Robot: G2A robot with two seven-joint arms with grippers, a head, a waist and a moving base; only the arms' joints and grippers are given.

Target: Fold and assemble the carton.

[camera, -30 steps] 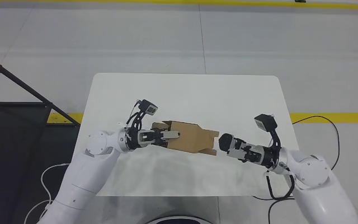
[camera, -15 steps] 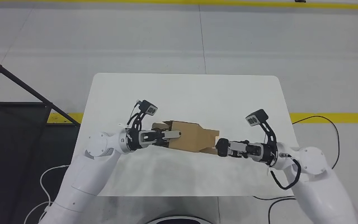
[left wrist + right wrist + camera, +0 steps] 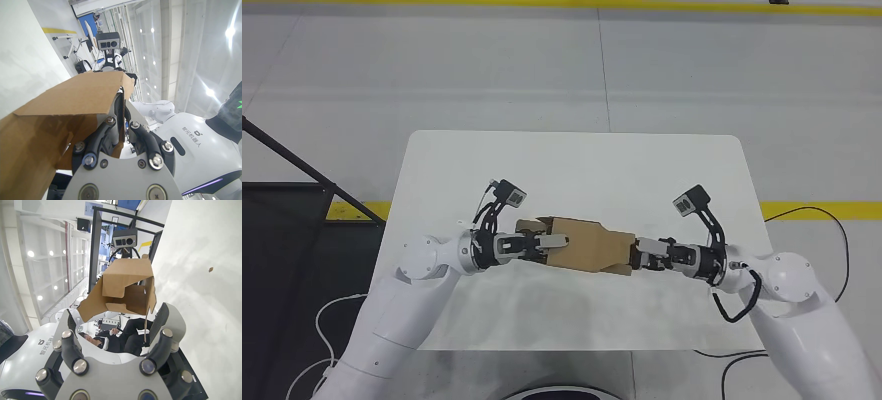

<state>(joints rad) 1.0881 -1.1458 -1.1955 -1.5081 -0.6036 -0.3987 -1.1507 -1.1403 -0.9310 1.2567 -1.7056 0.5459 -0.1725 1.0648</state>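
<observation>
A brown carton [image 3: 587, 246] is held above the middle of the white table [image 3: 572, 170], partly folded into a tube. My left gripper [image 3: 554, 241] is shut on a flap at the carton's left end; in the left wrist view its fingers [image 3: 121, 106] pinch the thin cardboard wall [image 3: 62, 98]. My right gripper [image 3: 640, 253] is open at the carton's right end. In the right wrist view the carton [image 3: 128, 275] shows its open end with loose flaps, one hanging flap edge lying just inside the right gripper [image 3: 115, 317], whose fingers stand wide apart.
The white table has bare room behind and to both sides of the carton. A small brown scrap [image 3: 210, 269] lies on the tabletop. A black frame [image 3: 287, 160] stands off the table's left side.
My right arm has swung its wrist round and moved left up to the carton's right end. The left gripper and carton have stayed nearly still.
</observation>
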